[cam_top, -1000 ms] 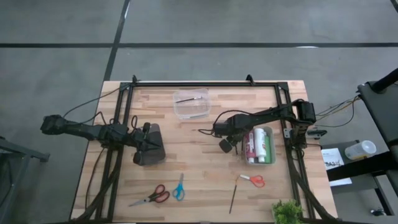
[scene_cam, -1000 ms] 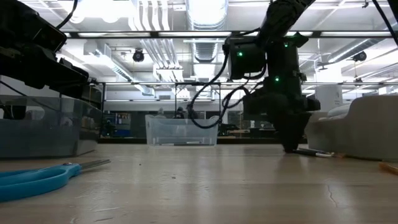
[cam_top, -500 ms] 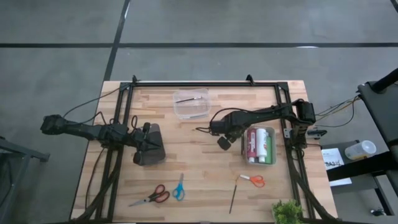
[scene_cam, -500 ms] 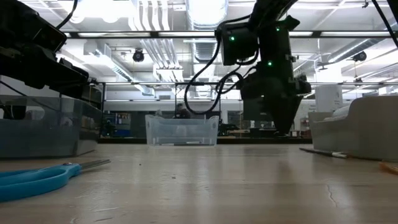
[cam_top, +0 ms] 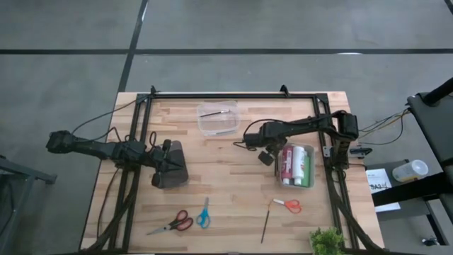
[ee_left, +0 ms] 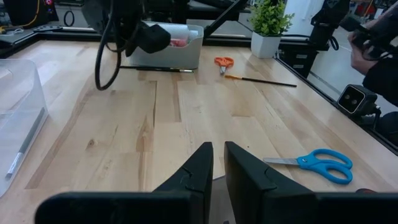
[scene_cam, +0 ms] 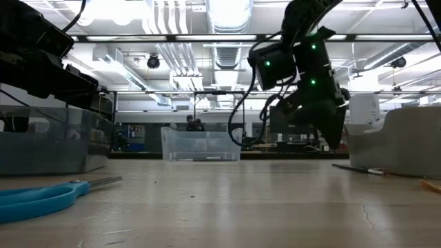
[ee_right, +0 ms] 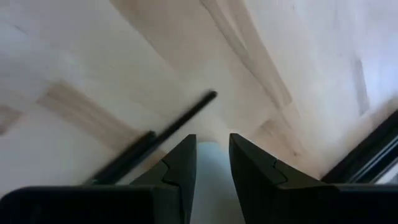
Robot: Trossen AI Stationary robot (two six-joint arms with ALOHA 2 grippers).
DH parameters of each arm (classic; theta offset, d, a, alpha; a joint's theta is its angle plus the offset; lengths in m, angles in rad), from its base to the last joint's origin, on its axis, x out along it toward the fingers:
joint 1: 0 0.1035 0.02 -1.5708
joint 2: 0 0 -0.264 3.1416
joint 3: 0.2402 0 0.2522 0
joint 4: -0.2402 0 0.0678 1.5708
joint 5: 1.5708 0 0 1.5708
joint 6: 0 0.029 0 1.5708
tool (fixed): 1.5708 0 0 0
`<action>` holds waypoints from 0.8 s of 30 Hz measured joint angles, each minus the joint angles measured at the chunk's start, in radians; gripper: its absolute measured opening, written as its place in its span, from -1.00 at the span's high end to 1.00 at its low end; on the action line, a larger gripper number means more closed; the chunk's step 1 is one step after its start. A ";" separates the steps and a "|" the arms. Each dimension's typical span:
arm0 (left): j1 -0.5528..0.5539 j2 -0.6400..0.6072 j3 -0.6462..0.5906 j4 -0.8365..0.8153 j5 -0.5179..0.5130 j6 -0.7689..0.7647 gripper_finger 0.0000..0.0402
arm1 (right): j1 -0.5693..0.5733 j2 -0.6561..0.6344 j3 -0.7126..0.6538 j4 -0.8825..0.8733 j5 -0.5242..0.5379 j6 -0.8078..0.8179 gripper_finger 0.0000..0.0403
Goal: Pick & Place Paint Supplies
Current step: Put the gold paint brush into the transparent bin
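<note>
Right gripper [cam_top: 265, 156]: I have it hanging above the table, just beside the grey bin [cam_top: 309, 150], on the side facing the table's middle. In the low view it [scene_cam: 337, 141] is clear of the wood.
Right gripper's hold: it is partly open and not clenched on anything. In its own camera something pale sits at its tip [ee_right: 211, 158], and I can't make out what it is.
Dark brush [ee_right: 168, 134]: it lies flat on the table under and a little ahead of the right gripper, apart from it. From the left wrist camera I see it [ee_left: 155, 68] lying along the foot of the bin, with the gripper above it.
Paint bottles: a red one [cam_top: 287, 164], a white one [cam_top: 298, 166] and a green one [cam_top: 308, 170] lie side by side in the grey bin.
Clear box [cam_top: 217, 129]: it stands near the far edge, well apart from the right gripper, with two thin tools inside.
Loose brush [cam_top: 266, 221]: it lies near the table's front edge, just beside the orange scissors [cam_top: 289, 205].
Left gripper [cam_top: 164, 157]: I have it parked at the left, against a dark grey box [cam_top: 173, 173]. Its fingers [ee_left: 199, 168] stand narrowly apart with nothing between them.
Other scissors: a blue pair [cam_top: 204, 212] and a red pair [cam_top: 173, 223] lie at the front left.
</note>
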 joint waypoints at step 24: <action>0.000 0.000 0.000 0.000 0.000 0.000 0.75 | -0.011 -0.002 -0.061 0.258 -0.178 0.052 0.55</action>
